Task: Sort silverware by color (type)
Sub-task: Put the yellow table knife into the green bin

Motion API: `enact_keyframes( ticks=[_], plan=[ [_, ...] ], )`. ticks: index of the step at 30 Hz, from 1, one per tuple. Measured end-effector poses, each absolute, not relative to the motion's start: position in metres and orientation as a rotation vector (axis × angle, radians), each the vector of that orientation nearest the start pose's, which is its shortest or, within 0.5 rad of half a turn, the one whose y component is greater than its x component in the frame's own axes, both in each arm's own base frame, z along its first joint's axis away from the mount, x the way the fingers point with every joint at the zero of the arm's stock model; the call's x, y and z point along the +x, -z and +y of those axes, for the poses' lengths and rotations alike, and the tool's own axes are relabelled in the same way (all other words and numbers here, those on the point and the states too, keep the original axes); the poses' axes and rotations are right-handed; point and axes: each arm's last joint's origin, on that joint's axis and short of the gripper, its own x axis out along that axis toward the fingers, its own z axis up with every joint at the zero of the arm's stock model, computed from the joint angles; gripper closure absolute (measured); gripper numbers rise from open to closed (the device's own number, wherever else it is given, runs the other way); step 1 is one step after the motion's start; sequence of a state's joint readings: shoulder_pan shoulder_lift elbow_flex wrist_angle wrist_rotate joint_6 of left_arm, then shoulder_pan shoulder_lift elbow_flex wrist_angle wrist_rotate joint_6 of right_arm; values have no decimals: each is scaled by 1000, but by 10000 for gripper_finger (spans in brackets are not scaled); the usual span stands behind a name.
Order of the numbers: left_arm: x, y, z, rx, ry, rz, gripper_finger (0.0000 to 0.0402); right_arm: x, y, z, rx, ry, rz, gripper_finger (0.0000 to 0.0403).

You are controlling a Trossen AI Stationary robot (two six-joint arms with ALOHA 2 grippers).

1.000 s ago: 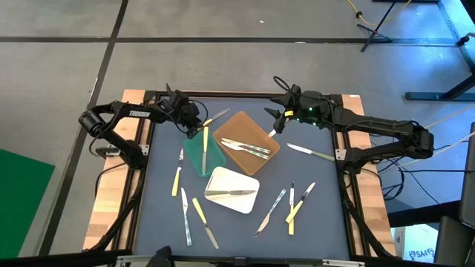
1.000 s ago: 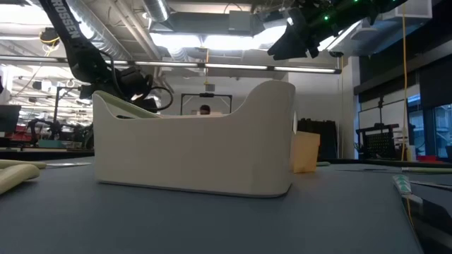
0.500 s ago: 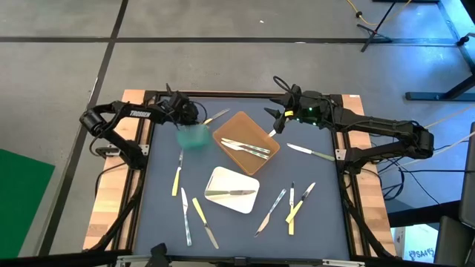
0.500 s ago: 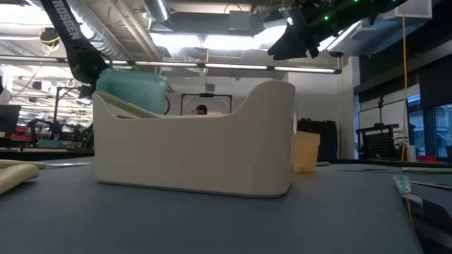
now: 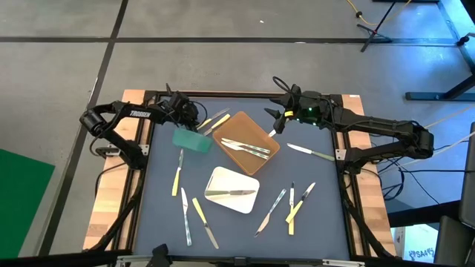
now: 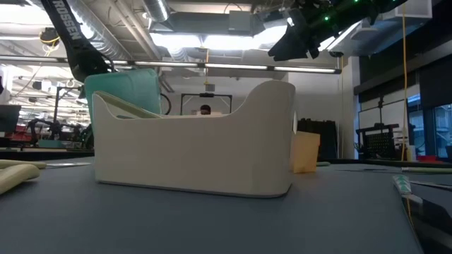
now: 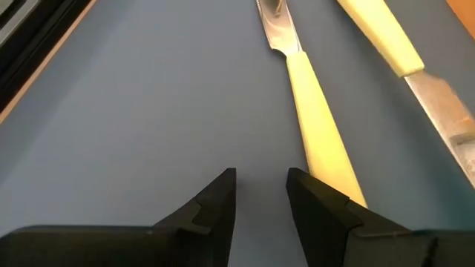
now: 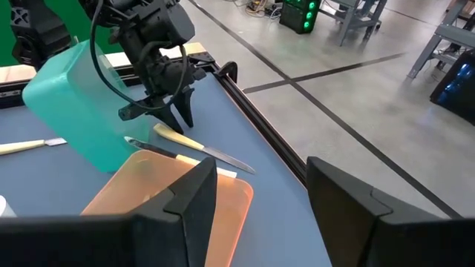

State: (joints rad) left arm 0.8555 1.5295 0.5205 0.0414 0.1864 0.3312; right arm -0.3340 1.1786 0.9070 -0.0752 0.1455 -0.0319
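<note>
A yellow-handled knife (image 7: 315, 126) is seen just ahead of the empty, slightly parted left gripper (image 7: 261, 194), its long axis pointing away; the right gripper (image 8: 260, 200) hangs open farther off.

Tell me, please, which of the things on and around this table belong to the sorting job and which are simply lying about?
Part of the job:
- loose silverware on the mat
- pieces in the brown tray
- piece in the white tray
- green tray, near the left gripper
- right gripper, open above the mat

Lying about:
- stand legs on the floor
</note>
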Motion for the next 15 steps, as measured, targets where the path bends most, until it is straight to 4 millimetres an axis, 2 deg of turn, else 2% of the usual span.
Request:
enact_keyframes(
  ticks=[8, 15],
  plan=[
    [168, -120, 182, -205, -453, 913, 282, 246, -307, -90, 2, 469, 358, 207],
    [170, -152, 168, -174, -458, 838, 282, 246, -307, -90, 2, 469, 359, 207]
  ],
)
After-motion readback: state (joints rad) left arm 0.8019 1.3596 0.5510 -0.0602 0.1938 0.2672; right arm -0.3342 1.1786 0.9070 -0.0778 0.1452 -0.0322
